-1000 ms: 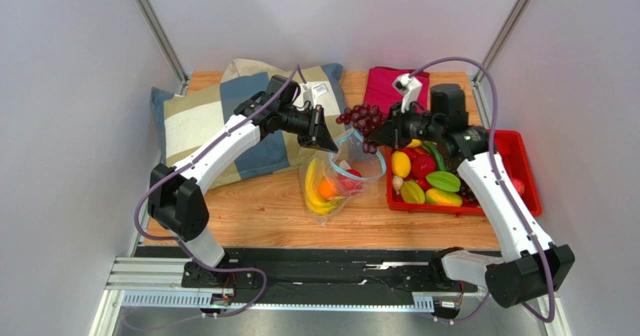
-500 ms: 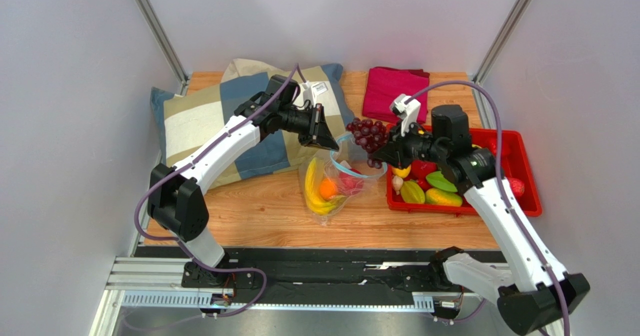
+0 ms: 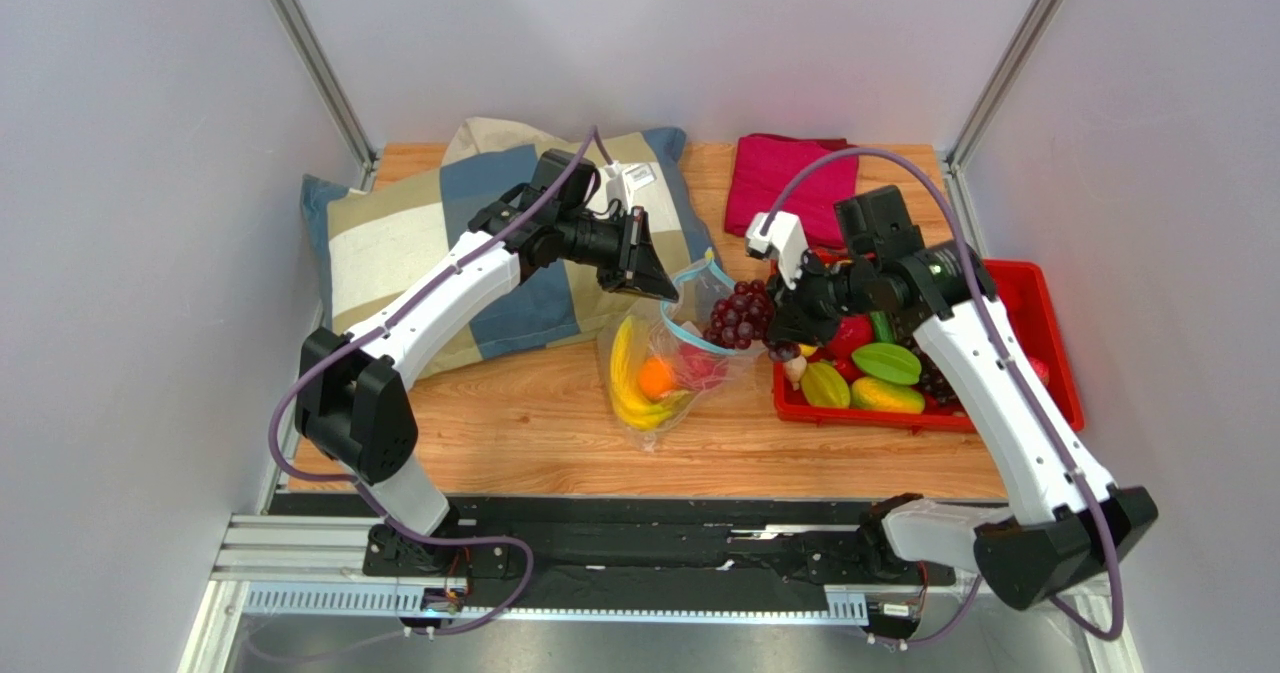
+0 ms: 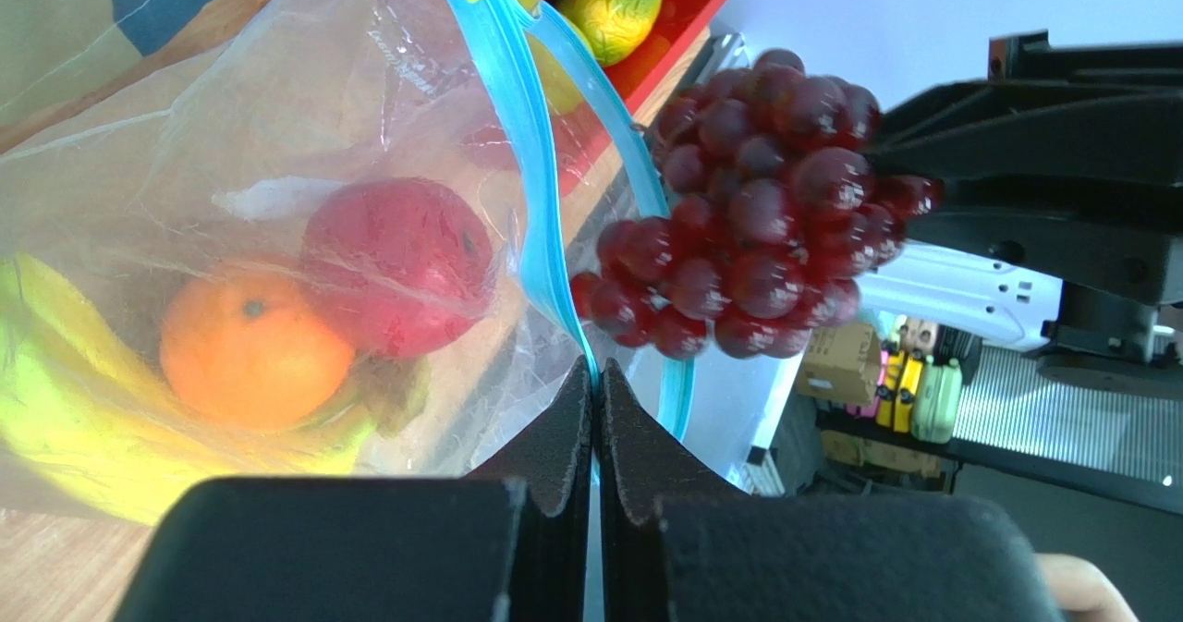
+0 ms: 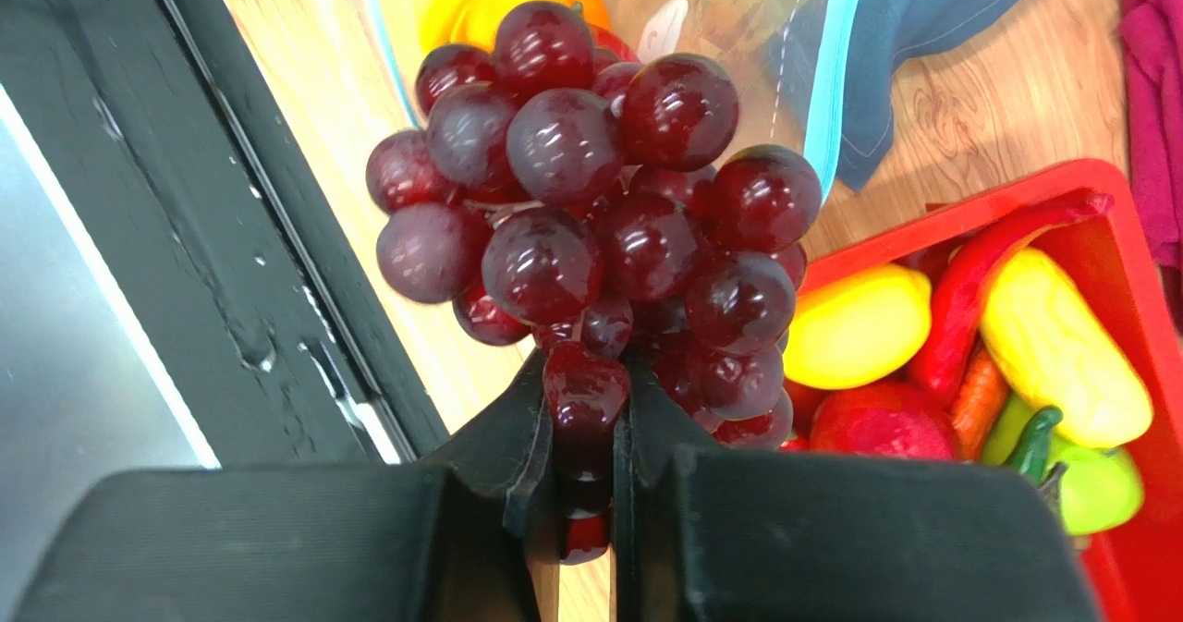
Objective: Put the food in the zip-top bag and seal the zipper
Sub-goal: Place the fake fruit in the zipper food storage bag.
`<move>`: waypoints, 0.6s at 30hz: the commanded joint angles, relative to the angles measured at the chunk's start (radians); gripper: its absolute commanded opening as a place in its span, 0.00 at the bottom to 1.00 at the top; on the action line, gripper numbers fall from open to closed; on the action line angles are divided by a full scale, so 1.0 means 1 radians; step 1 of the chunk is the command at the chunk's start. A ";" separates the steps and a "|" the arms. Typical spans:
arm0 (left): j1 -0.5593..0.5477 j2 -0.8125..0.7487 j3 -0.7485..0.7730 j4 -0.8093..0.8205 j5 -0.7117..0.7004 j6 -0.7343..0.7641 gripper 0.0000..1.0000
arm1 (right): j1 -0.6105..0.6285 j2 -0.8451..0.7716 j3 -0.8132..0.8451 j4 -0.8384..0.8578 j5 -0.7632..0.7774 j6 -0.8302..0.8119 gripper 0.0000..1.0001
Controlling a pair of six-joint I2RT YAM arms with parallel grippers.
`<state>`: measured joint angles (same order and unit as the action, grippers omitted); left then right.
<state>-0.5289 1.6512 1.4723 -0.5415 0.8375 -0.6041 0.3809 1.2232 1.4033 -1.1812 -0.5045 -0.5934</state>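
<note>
- Nearest you, bare desk (image 3: 511,418) runs in front of the bag (image 3: 672,346). The bag lies mid-desk, with its mouth facing away from you and to the right.
- Inside the bag, the bananas (image 3: 627,385) curve along its left side. The orange (image 3: 654,379) sits just beside them. The apple (image 3: 703,363) lies closer to the mouth. In the left wrist view all three show through the clear plastic.
- Just right of the bag stands the red tray (image 3: 1061,381). It holds a green starfruit (image 3: 887,361), a yellow mango (image 3: 887,396) and more toy food.
- Your right jaws are pinching the grapes (image 3: 741,315) by one end of the bunch. In the right wrist view they are clamped on the last few grapes.
- The grapes hang at the bag's mouth, on its tray side, clear of the desk. You cannot tell whether they touch the zipper (image 4: 521,151).
- Your left jaws are pressed together on the zipper at the bag's far-left lip. They hold that edge up, so the teal strip gapes in an open loop.
- Behind the bag to the left lies a checked pillow (image 3: 391,253), with the left arm reaching over it.
- Behind the bag to the right, a magenta cloth (image 3: 774,178) lies at the far edge of the desk, well apart from the bag.
</note>
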 commanded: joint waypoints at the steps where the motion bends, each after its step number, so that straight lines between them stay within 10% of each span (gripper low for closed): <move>1: -0.009 -0.041 -0.004 0.022 0.018 0.013 0.00 | 0.035 0.079 0.152 -0.075 0.035 -0.091 0.00; 18: -0.016 -0.059 -0.024 0.058 0.035 0.020 0.00 | 0.141 0.430 0.416 -0.272 0.006 -0.042 0.00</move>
<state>-0.5465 1.6489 1.4654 -0.5396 0.8375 -0.5781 0.5003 1.6527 1.8057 -1.3499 -0.4217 -0.6621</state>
